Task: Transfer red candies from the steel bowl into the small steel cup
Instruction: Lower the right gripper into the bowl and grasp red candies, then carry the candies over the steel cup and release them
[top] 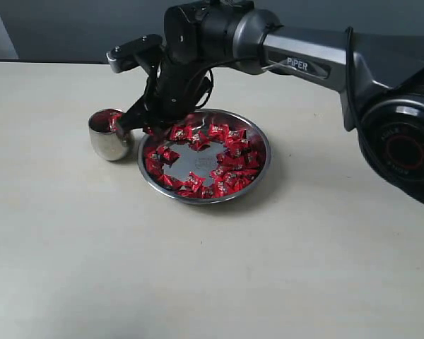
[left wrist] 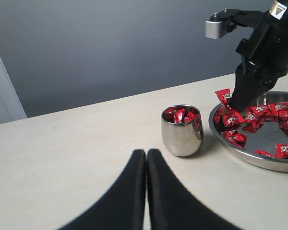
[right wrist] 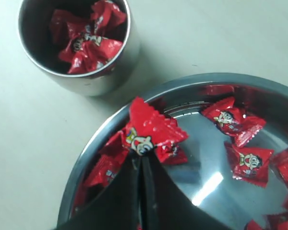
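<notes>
The steel bowl (top: 265, 152) holds many red candies (top: 233, 152) ringed round a bare centre. Just left of it stands the small steel cup (top: 107, 145), with several red candies (right wrist: 89, 45) inside. My right gripper (right wrist: 141, 155) reaches across from the right. It is shut on one red candy (right wrist: 149, 127), held above the bowl's rim (right wrist: 86, 158) on the side nearest the cup (right wrist: 101, 81). My left gripper (left wrist: 146, 153) is shut with nothing in it, well above the table, pointing at the cup (left wrist: 181, 136). It does not show in the exterior view.
The right arm (top: 304, 63) spans the back of the pale table (top: 198, 268) above the bowl. A grey wall (left wrist: 110, 48) stands behind the table's far edge.
</notes>
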Motion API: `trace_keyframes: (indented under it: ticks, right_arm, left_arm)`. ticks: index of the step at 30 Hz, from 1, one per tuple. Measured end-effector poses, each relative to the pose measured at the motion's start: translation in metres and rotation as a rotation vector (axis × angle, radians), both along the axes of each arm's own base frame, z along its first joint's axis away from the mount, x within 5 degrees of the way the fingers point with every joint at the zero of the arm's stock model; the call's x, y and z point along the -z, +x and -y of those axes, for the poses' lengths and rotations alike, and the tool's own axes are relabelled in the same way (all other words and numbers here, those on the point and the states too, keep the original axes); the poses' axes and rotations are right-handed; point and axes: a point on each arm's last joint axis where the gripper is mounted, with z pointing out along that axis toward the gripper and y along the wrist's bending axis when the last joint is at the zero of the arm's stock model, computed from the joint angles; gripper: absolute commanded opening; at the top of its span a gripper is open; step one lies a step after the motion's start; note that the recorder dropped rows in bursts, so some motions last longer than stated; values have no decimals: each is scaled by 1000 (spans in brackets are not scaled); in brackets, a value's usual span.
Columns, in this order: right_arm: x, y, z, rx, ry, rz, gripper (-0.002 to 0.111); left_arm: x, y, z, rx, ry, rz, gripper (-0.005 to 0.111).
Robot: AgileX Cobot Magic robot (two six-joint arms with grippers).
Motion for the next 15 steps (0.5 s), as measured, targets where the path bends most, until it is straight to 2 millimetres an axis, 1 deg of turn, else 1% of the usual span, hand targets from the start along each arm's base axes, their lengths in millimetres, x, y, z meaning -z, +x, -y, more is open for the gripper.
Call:
trace_keyframes:
  ticks: [10, 15]
  right_arm:
    - [0, -2, 0, 13, 5, -24, -1]
    - [3, -7, 4, 96, -20, -121, -1]
  left_arm:
    - [0, 0, 0, 0, 0, 0, 2]
    - [0, 0, 0, 0, 0, 0, 2]
